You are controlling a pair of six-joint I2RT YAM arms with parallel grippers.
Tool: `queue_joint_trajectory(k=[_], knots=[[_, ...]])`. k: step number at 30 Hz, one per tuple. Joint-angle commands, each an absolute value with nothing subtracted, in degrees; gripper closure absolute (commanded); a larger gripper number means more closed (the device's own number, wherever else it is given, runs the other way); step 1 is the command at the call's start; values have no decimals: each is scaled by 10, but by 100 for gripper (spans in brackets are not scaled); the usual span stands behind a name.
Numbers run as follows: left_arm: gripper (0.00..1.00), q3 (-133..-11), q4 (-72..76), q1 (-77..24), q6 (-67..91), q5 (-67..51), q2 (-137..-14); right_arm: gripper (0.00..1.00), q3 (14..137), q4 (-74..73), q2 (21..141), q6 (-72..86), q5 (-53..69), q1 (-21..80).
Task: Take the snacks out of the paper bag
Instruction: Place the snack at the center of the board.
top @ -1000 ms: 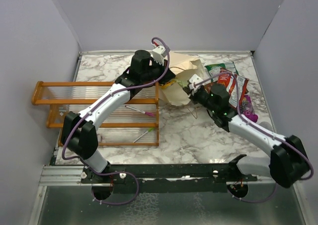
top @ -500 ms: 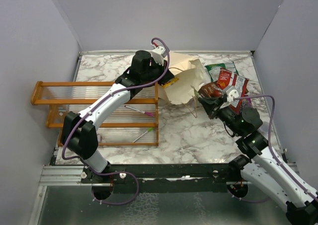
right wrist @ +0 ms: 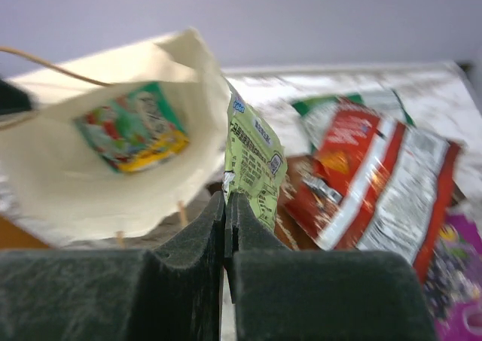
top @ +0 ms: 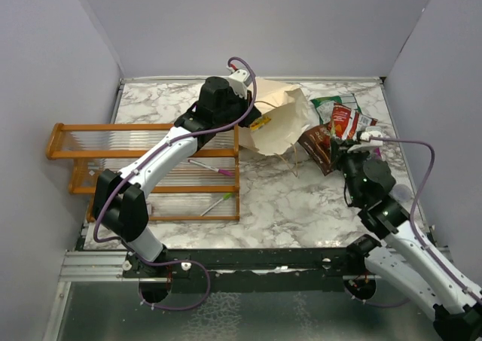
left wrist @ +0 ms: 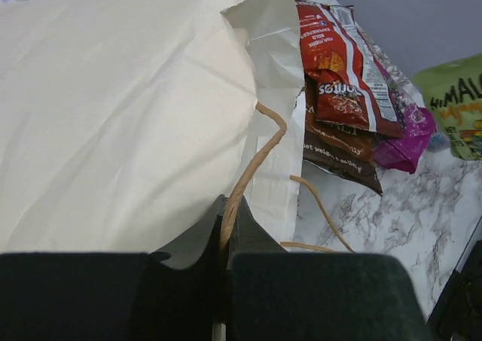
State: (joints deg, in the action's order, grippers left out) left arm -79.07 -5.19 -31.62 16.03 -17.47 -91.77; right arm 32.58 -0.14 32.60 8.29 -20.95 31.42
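1. The left jaws are clenching the twine handle (left wrist: 260,149) of the paper bag (left wrist: 113,108). The cord is rising from between them along the bag's torn open edge.
2. The paper bag (top: 282,119) is lying on its side on the marble counter (top: 286,198). Its cream wall is spreading just ahead and to the left of the left jaws, and its mouth is facing the right jaws.
3. The right jaws are pinching a lime packet (right wrist: 254,164) by its lower edge. The packet is standing upright directly above them, just right of the bag's rim (right wrist: 203,62) in the right wrist view.
4. A multicoloured packet (right wrist: 135,130), green with red and yellow print, is sitting inside the bag, ahead and to the left of the right jaws.
5. A red packet (right wrist: 361,168) is lying ahead and to the right of the right jaws, near the held lime packet.
6. From the left jaws, the same red packet (left wrist: 339,62) is showing ahead and to the right, just past the bag's mouth. It is overlapping a dark brown packet (left wrist: 339,156), and a magenta packet (left wrist: 407,141) is touching that pile on its far right.
7. An orange rack (top: 151,164) is standing on the counter just behind the left jaws, under the left arm (top: 173,149)
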Motion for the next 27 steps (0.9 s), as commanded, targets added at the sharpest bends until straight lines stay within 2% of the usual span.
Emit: queue_joint_trajectory(k=[1, 12, 16, 20, 27], knots=[[100, -798, -65, -310, 148, -150, -890, 99, 350, -41, 423, 138, -441, 314], [100, -798, -60, -311, 148, -161, -886, 99, 346, 30, 590, 95, -470, 294], [100, -798, -59, -311, 151, -166, -884, 99, 356, -21, 635, 150, -472, 276], [100, -799, -59, -311, 152, -167, -880, 98, 341, -32, 635, 180, -473, 257], [100, -798, -58, -310, 153, -172, -878, 89, 304, 30, 600, 165, -409, 236]])
